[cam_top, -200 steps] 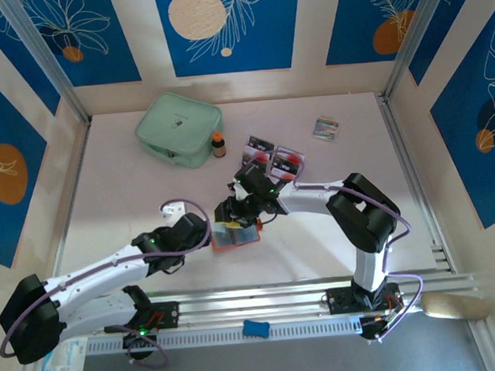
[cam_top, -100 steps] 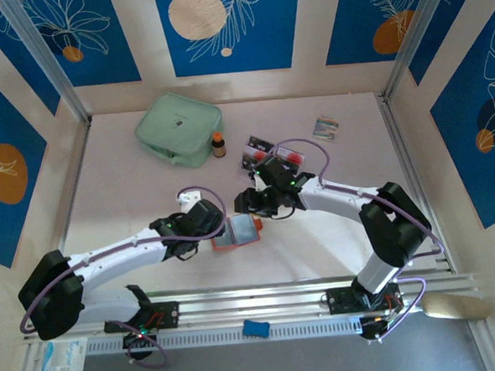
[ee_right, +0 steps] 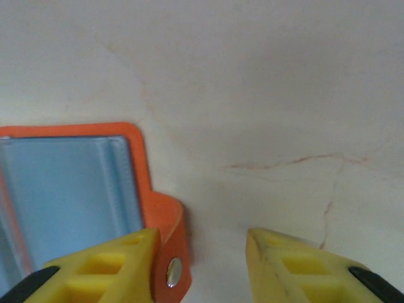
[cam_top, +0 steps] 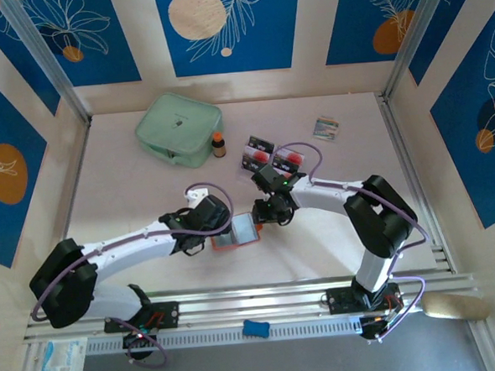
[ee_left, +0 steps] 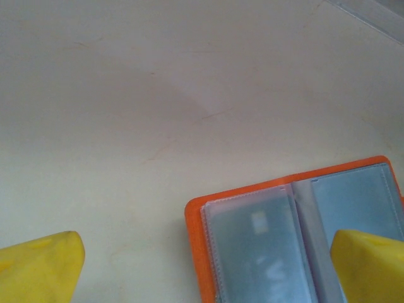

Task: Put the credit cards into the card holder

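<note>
The card holder (cam_top: 242, 233) lies open on the table, orange-red rim up and grey clear sleeves showing (ee_left: 265, 246). My left gripper (cam_top: 222, 229) is open at its left end, yellow fingertips (ee_left: 39, 268) wide apart over the holder's corner. At the holder's right edge my right gripper (cam_top: 267, 219) is open. The orange snap tab (ee_right: 169, 249) stands between its fingers, against the left finger (ee_right: 104, 268), with a gap to the other. Two credit cards (cam_top: 258, 144) (cam_top: 251, 161) (cam_top: 290, 159), black with red marks, lie just behind the right arm.
A mint-green zip pouch (cam_top: 178, 128) and a small brown bottle (cam_top: 218, 144) sit at the back left. A multicoloured packet (cam_top: 325, 128) lies at the back right. The metal rail (cam_top: 263, 302) with a blue piece (cam_top: 255, 327) runs along the near edge.
My right gripper has moved from over the holder to its right edge and its jaws have narrowed. The left arm has swung right, up to the holder's left end.
</note>
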Robot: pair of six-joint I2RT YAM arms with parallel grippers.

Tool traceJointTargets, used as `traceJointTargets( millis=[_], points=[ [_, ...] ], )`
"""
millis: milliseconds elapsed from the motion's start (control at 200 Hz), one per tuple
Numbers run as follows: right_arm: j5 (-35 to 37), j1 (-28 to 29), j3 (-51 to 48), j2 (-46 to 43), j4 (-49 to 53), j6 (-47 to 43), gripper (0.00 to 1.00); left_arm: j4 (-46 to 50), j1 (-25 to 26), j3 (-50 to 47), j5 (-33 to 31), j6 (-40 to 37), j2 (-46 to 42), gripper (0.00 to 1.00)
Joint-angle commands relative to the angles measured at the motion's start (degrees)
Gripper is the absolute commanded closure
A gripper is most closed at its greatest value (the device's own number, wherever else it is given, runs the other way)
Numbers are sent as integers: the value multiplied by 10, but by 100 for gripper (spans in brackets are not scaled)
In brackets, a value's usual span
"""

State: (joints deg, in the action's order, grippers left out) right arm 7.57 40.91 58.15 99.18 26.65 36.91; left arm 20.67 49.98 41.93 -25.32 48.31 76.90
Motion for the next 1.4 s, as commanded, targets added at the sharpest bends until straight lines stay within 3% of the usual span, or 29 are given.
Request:
traceJointTargets(
  millis=[0,150,355,435,540,625,875,1080,1395],
  points=[
    [24,1,0,-3,9,-4,69,-3,-5,18,12,-10,10,0],
    [32,-4,-21,-28,14,3,95,-13,-5,18,20,-11,19,0],
    [38,-12,-71,-80,26,25,99,-24,-5,19,31,-13,31,0],
    [34,-13,-90,-100,27,39,93,-27,-5,18,32,-14,33,0],
    [21,-13,-104,-126,25,50,64,-29,-5,17,36,-14,35,0],
    [18,-19,-93,-155,39,42,58,-27,-5,17,37,-14,35,0],
    [11,-87,13,-202,87,-90,55,-13,-5,21,33,-24,23,0],
    [-5,-138,131,-132,144,-200,55,-5,-5,17,26,-24,13,0],
    [33,-128,219,-11,195,-300,63,6,-6,0,16,-24,-12,0]
  ],
)
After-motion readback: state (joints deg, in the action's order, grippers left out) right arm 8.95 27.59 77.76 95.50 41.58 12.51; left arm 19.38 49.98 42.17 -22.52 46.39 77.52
